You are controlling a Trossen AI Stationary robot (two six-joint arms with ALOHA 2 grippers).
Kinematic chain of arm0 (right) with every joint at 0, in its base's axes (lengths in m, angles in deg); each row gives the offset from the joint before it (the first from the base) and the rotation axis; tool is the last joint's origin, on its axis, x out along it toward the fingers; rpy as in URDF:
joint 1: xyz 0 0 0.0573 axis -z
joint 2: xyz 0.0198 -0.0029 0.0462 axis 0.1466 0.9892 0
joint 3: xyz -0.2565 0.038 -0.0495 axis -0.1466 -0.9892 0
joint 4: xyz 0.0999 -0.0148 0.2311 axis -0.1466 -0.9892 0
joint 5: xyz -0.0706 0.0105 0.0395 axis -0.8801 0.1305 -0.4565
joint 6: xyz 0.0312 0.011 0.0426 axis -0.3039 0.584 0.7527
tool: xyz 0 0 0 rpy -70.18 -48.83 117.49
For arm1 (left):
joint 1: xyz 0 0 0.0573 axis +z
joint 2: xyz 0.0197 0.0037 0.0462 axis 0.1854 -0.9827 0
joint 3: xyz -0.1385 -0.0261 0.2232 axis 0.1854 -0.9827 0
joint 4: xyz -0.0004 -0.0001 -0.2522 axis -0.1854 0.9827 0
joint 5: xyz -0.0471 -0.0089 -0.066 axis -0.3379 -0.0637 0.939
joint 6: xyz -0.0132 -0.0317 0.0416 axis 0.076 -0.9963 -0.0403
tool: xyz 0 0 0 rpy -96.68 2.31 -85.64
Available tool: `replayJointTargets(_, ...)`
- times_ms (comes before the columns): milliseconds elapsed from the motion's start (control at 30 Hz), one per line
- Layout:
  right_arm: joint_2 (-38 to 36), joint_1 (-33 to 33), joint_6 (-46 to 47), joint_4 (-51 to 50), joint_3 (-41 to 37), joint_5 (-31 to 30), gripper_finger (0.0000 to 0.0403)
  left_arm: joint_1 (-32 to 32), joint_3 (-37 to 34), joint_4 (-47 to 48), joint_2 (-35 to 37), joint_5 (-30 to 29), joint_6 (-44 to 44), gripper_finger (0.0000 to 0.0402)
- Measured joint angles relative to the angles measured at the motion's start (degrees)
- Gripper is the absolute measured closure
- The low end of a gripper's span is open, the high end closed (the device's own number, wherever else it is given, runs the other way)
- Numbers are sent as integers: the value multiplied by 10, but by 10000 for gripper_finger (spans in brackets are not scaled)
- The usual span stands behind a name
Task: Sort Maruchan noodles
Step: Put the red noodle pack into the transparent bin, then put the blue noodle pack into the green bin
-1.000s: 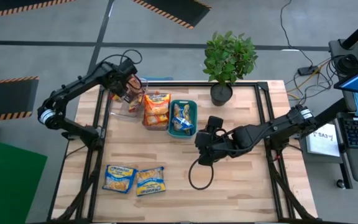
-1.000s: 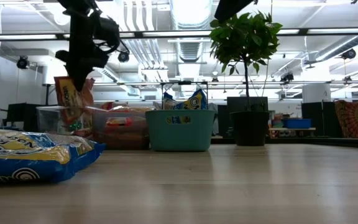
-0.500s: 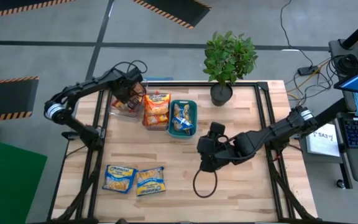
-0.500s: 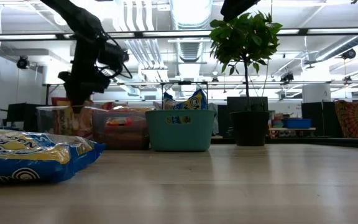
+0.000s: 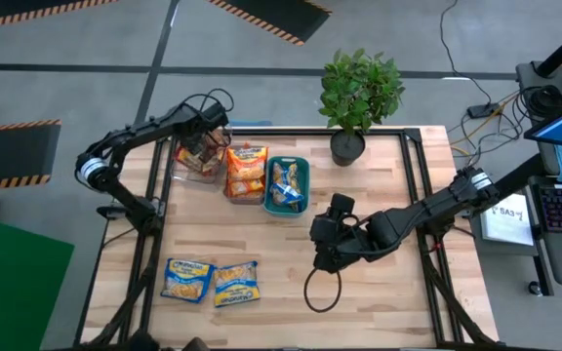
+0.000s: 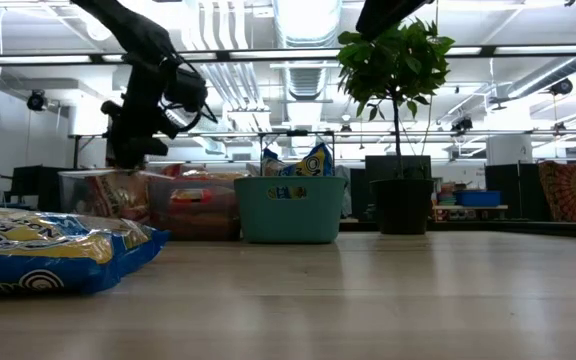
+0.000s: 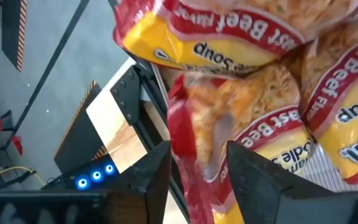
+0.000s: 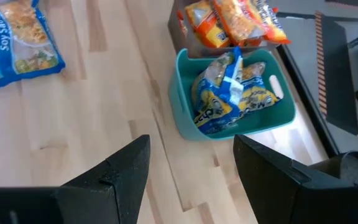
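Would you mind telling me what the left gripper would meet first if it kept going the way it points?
Most likely the red beef noodle packet lying between the left gripper's open fingers, with more red packets right behind it in the clear bin.

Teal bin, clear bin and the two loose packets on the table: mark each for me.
Teal bin (image 5: 301,163): high view, right rim.
Clear bin (image 5: 185,173): high view, near-left rim.
Loose packets (image 5: 188,279): high view, middle of the left one's wrapper.

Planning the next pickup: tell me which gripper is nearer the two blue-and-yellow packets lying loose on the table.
Right. The right gripper hovers mid-table, just beside the blue-and-yellow packets; the left gripper is over the clear bin at the table's far side.
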Motion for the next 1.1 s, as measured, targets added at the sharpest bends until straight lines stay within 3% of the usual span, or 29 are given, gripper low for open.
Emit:
replayJointTargets(267, 0, 0, 0, 2, -1, -26, 181, -25, 6, 16, 28, 6, -19, 244)
replayJointTargets(467, 0, 0, -21, 64, -31, -27, 181, -111, -19, 6, 87, 30, -59, 243)
replayJointTargets(833, 0, 7, -160, 294, -144, -25, 181, -392, -120, -82, 228, 78, -131, 243)
replayJointTargets(1100, -1, 22, -174, 328, -169, -12, 181, -632, -242, -285, 283, 126, -158, 243)
